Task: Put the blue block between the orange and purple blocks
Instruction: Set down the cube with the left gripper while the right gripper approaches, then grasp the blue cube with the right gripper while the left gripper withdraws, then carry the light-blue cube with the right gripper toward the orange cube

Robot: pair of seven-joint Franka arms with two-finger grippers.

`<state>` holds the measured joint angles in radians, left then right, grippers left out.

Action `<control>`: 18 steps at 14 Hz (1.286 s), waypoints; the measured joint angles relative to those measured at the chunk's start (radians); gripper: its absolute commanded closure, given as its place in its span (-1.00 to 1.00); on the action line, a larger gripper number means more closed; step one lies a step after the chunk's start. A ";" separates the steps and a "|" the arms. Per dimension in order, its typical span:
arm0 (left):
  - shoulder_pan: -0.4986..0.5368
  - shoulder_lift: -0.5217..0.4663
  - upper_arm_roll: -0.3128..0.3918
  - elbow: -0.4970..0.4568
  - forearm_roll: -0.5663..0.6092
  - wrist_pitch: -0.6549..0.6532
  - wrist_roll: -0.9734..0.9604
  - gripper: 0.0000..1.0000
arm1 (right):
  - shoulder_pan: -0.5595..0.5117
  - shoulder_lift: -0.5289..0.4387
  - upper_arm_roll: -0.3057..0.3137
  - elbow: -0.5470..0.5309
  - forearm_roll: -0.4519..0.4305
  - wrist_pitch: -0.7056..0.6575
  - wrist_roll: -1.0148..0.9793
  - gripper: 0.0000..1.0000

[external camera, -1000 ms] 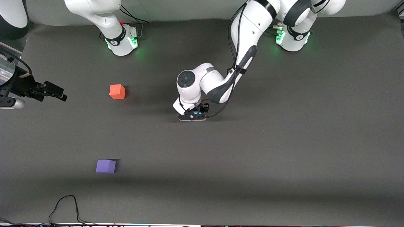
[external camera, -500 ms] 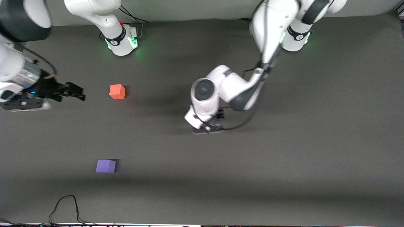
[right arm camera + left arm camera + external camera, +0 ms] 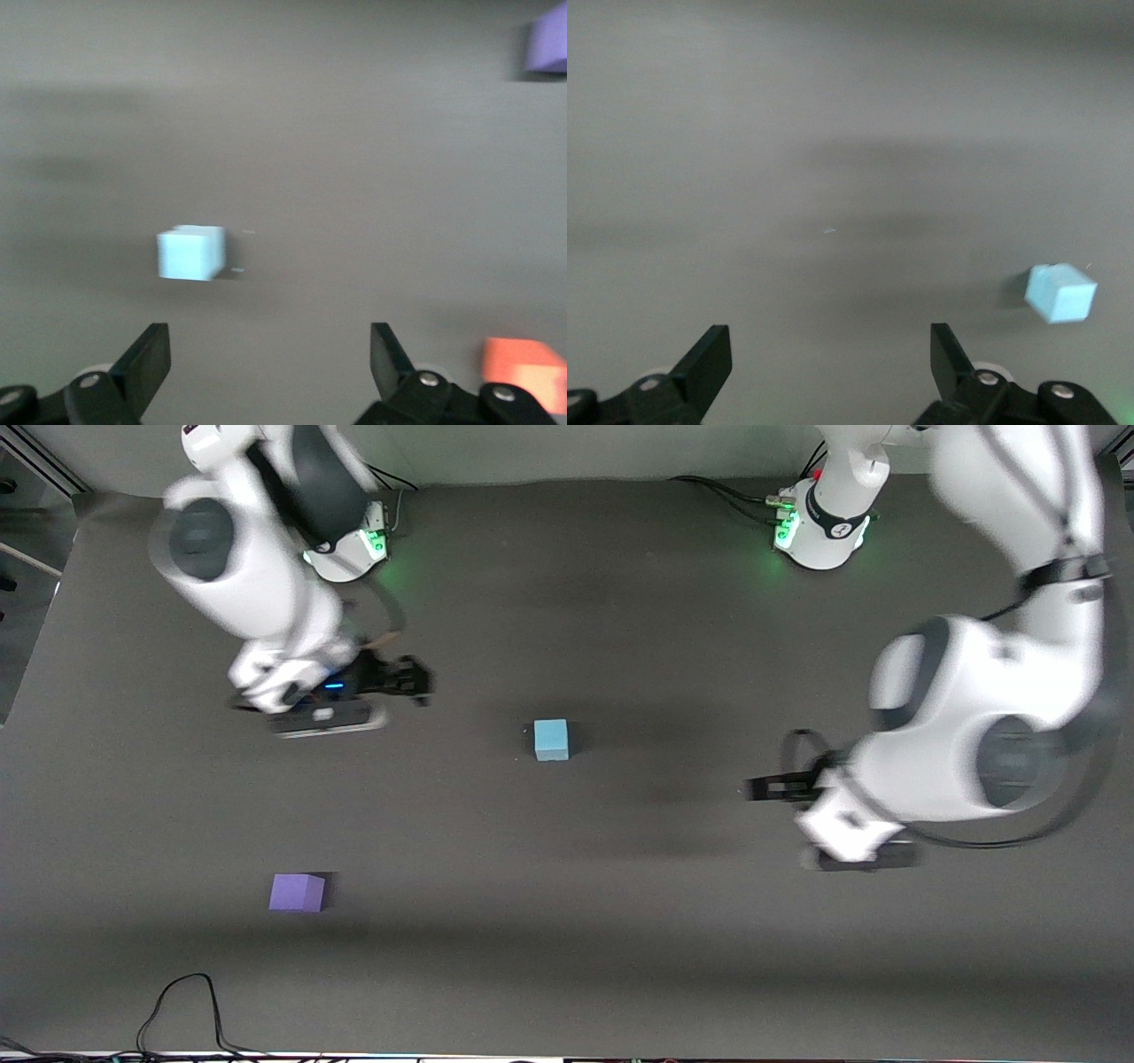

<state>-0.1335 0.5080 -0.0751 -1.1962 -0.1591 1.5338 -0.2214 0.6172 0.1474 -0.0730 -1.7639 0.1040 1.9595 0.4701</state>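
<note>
The blue block (image 3: 551,740) sits alone on the dark mat near the table's middle; it also shows in the left wrist view (image 3: 1060,292) and the right wrist view (image 3: 190,252). The purple block (image 3: 297,892) lies nearer the front camera, toward the right arm's end, and shows in the right wrist view (image 3: 547,44). The orange block (image 3: 523,367) shows only in the right wrist view; in the front view the right arm's hand hides it. My right gripper (image 3: 421,682) (image 3: 266,354) is open and empty over the mat. My left gripper (image 3: 755,787) (image 3: 831,354) is open and empty.
The two arm bases (image 3: 345,545) (image 3: 819,531) stand at the mat's edge farthest from the front camera. A black cable (image 3: 186,1005) lies at the edge nearest that camera, toward the right arm's end.
My left gripper let go of the blue block and swung away toward the left arm's end. My right arm swung in from the table's end and now covers the orange block.
</note>
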 measured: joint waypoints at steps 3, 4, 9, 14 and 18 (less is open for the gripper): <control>0.102 -0.098 0.001 -0.052 0.049 -0.043 0.136 -1.00 | 0.125 0.105 0.000 -0.003 0.001 0.150 0.060 -1.00; 0.118 -0.139 0.000 -0.087 0.073 -0.042 0.153 -1.00 | 0.150 0.142 0.000 -0.005 0.001 0.196 0.080 -1.00; 0.156 -0.278 0.001 -0.197 0.165 -0.009 0.163 -1.00 | 0.230 0.312 -0.004 -0.045 -0.005 0.395 0.105 -1.00; 0.174 -0.367 0.001 -0.298 0.177 0.069 0.164 -1.00 | 0.232 0.393 -0.016 -0.111 -0.019 0.512 0.105 -1.00; 0.172 -0.399 -0.005 -0.314 0.177 0.046 0.165 -1.00 | 0.229 0.422 -0.022 -0.135 -0.018 0.586 0.128 -1.00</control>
<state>0.0380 0.1088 -0.0798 -1.5098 0.0183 1.5800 -0.0562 0.8457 0.5696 -0.0948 -1.8989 0.0863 2.5457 0.5981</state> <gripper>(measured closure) 0.000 0.000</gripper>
